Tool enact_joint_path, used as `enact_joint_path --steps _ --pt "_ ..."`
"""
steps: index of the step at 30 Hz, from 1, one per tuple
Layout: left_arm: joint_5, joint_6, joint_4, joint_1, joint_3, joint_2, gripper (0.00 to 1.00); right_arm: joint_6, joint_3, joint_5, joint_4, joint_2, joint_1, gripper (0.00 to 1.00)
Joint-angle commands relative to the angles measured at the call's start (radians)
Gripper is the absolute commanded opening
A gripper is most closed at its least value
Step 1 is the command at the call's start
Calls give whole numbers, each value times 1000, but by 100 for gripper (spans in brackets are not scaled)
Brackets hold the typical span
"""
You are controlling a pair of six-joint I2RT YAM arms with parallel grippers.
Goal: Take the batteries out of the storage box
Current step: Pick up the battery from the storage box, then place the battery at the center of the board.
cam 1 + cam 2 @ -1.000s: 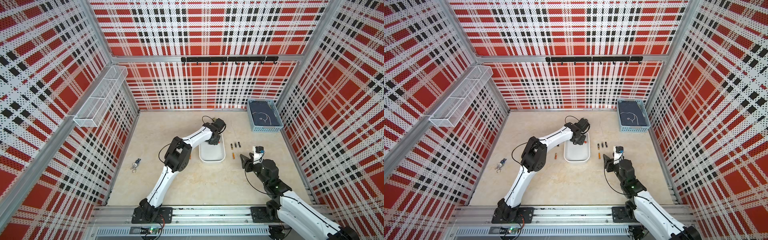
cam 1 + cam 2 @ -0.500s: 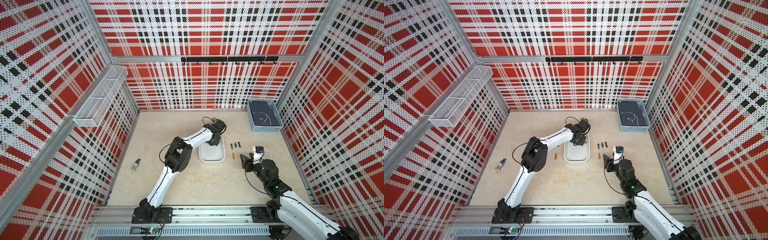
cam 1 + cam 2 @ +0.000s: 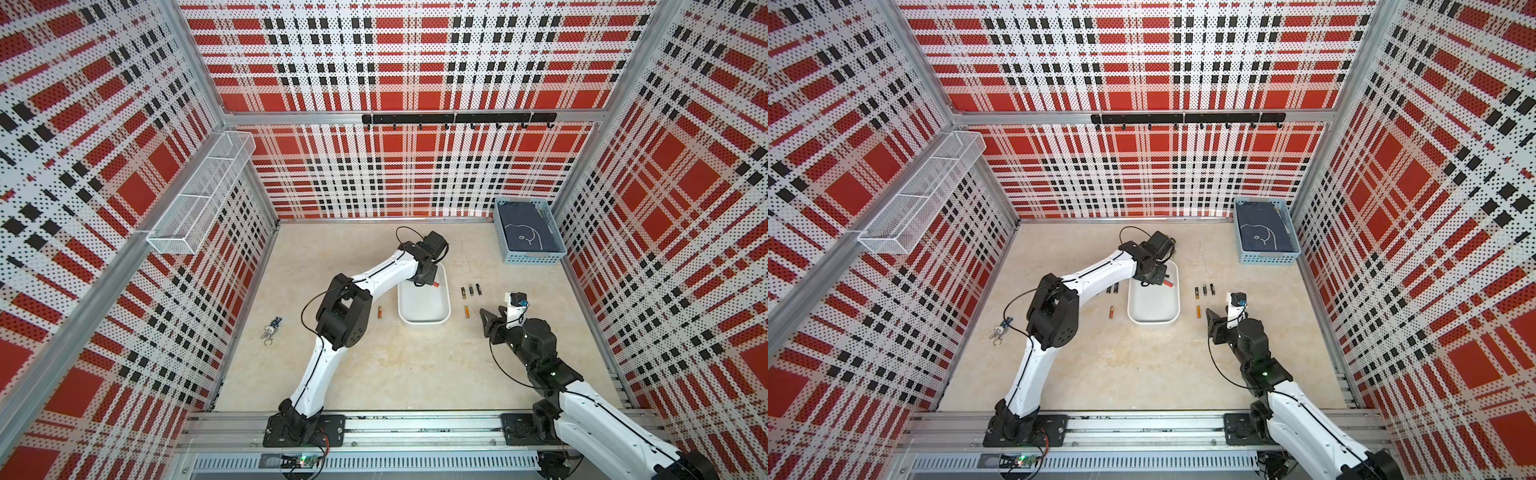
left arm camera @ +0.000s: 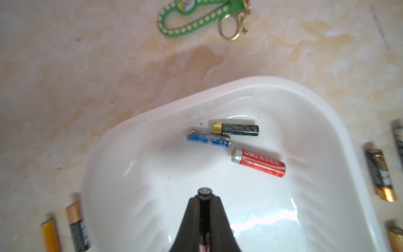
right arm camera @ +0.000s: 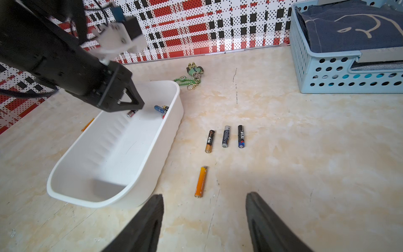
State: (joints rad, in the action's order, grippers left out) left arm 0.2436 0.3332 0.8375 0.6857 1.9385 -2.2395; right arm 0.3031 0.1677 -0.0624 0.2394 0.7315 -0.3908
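Left tool: pinched tight on a black battery, held end-on over the far half of the storage box; cannot tell whether the cell clears the box floor. The box is white and sits mid-counter between the two arms. Three loose cells lie inside near its far wall: a black-and-yellow battery, a blue battery just beside it, and a red battery slightly apart. Right tool: jaws spread wide, nothing between them, hovering over the counter beside the box. Ahead of it lies an orange battery; beyond that is a row of three batteries, side by side, not touching. A second orange cell lies on the counter at the box's other side.
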Motion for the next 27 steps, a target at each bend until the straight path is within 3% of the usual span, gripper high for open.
enact_joint_path --steps 1,7,13,19,27 --pt "23 64 -28 -32 -82 126 0 -19 45 39 21 15 -6 67" --pt "43 115 -118 -97 -416 378 0 -67 280 101 -114 166 -64 66" --pt "-40 127 -267 -186 -724 520 0 -149 774 116 -478 600 -159 63" --pt "-49 112 -315 -196 -824 486 0 -212 1150 113 -742 943 -185 57" --pt "-35 112 -343 -194 -858 430 0 -286 1305 -5 -828 1139 -212 52"
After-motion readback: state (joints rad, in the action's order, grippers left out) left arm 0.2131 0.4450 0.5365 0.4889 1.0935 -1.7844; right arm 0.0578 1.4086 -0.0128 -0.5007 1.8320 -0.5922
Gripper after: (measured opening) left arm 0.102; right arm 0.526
